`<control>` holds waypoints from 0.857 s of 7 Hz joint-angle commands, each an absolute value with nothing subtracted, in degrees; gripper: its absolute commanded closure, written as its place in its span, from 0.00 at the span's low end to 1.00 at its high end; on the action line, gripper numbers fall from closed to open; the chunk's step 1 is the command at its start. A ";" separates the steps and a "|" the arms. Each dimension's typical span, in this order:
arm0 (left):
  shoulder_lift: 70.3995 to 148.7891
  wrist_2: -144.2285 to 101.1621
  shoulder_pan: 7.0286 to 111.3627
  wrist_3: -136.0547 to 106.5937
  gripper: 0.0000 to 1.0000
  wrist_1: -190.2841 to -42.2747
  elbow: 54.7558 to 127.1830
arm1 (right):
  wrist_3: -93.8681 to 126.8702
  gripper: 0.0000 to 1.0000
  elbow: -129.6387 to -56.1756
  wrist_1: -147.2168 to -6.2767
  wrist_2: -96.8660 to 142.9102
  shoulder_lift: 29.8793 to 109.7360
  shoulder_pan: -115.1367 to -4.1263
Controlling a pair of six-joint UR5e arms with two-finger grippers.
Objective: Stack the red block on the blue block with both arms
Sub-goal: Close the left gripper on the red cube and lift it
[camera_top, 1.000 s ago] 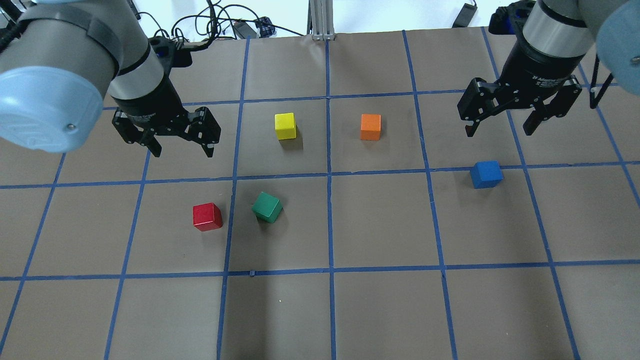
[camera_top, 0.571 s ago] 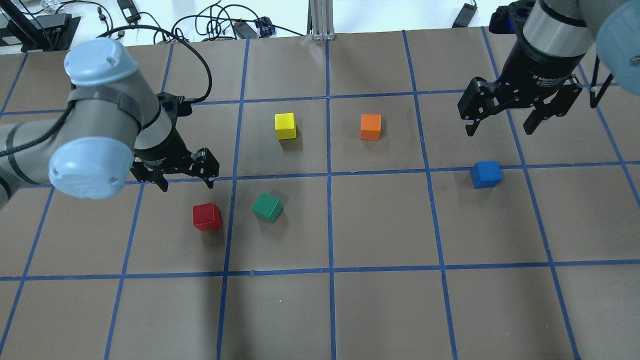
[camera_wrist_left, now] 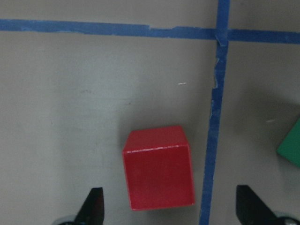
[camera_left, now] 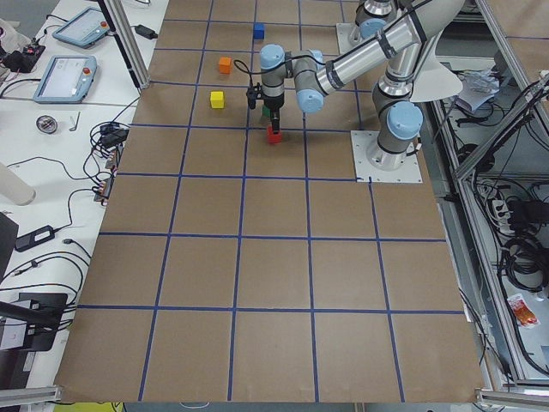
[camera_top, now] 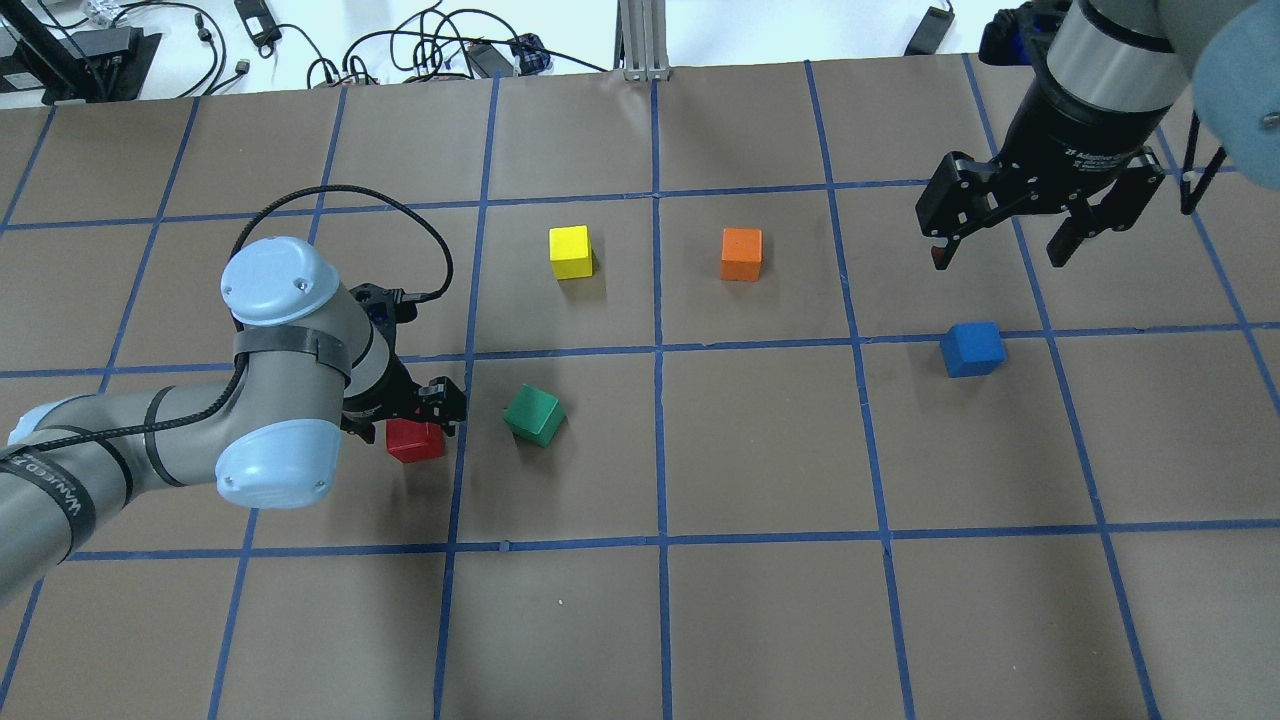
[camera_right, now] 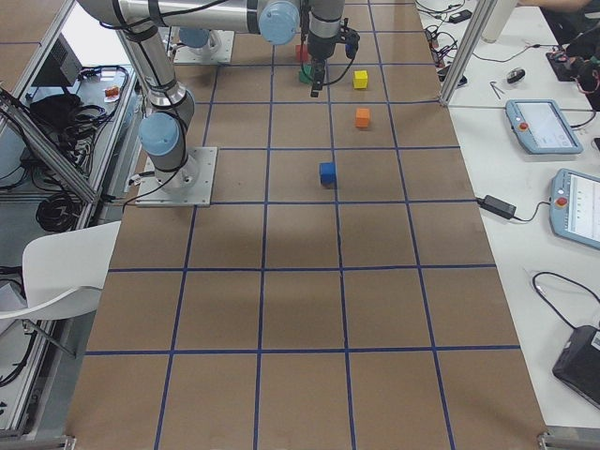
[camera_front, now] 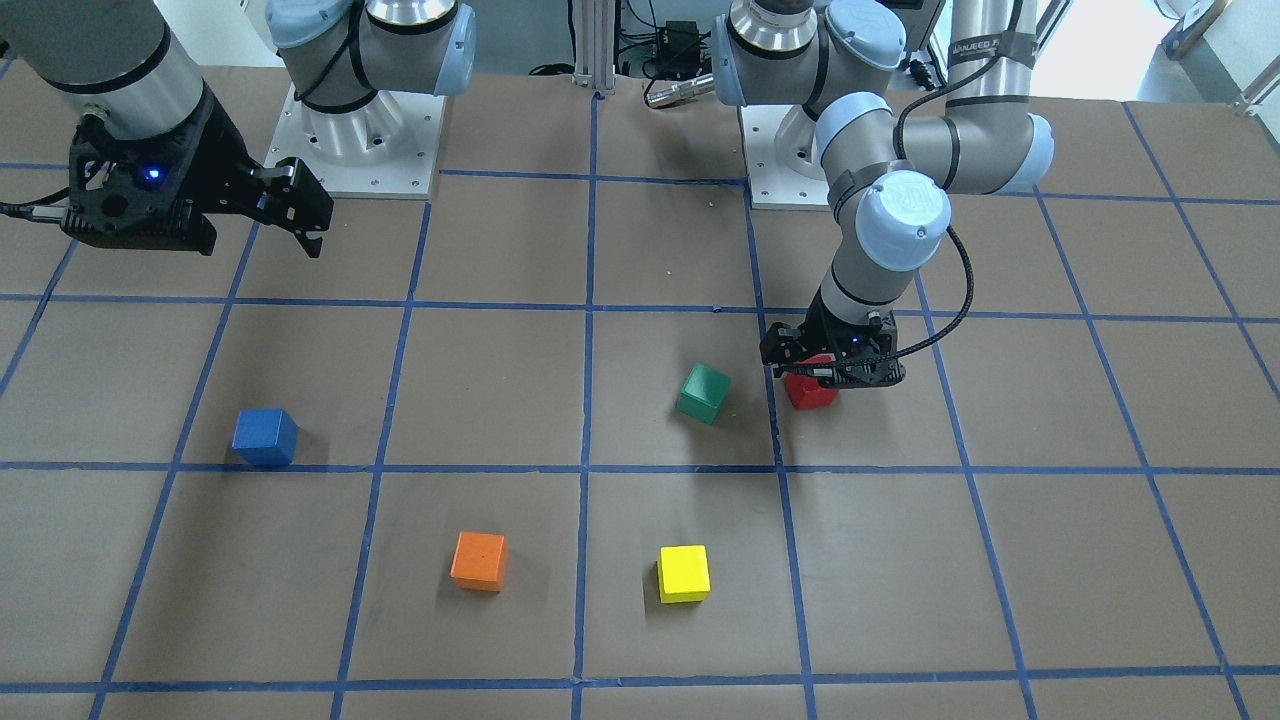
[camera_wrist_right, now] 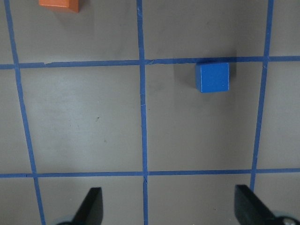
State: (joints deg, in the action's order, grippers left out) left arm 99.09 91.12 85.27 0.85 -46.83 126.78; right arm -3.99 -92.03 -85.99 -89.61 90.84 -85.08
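The red block point(camera_top: 415, 441) sits on the brown table left of centre. My left gripper point(camera_top: 405, 425) is down low over it and open, one finger on each side of the block; the left wrist view shows the red block point(camera_wrist_left: 159, 173) between the two fingertips point(camera_wrist_left: 93, 206), with gaps on both sides. The blue block point(camera_top: 972, 348) sits alone on the right. My right gripper point(camera_top: 1000, 255) hovers high, behind and above it, open and empty. The right wrist view shows the blue block point(camera_wrist_right: 212, 77) well ahead of the fingers.
A green cube point(camera_top: 534, 414) lies tilted just right of the red block, close to the left gripper. A yellow cube point(camera_top: 570, 251) and an orange cube point(camera_top: 741, 253) sit further back in the middle. Blue tape lines grid the table.
My left arm has swung forward and down from high behind the red block until its open fingers straddle it. The right gripper has hardly moved. No cube has moved.
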 commanded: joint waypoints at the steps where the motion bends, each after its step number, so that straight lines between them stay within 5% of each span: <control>1: 102.38 91.58 85.25 1.75 0.47 -42.37 127.71 | -3.87 0.00 -92.02 -85.96 -89.56 90.88 -85.08; 2: 102.22 91.50 85.25 1.76 0.79 -42.19 127.44 | -3.87 0.00 -92.02 -85.96 -89.56 90.88 -85.08; 4: 100.91 91.41 85.51 1.84 0.87 -43.76 124.73 | -3.87 0.00 -92.02 -85.96 -89.65 90.88 -85.08; 6: 102.38 89.57 87.36 2.90 0.86 -54.34 113.62 | -3.96 0.00 -92.02 -85.87 -89.65 90.88 -85.08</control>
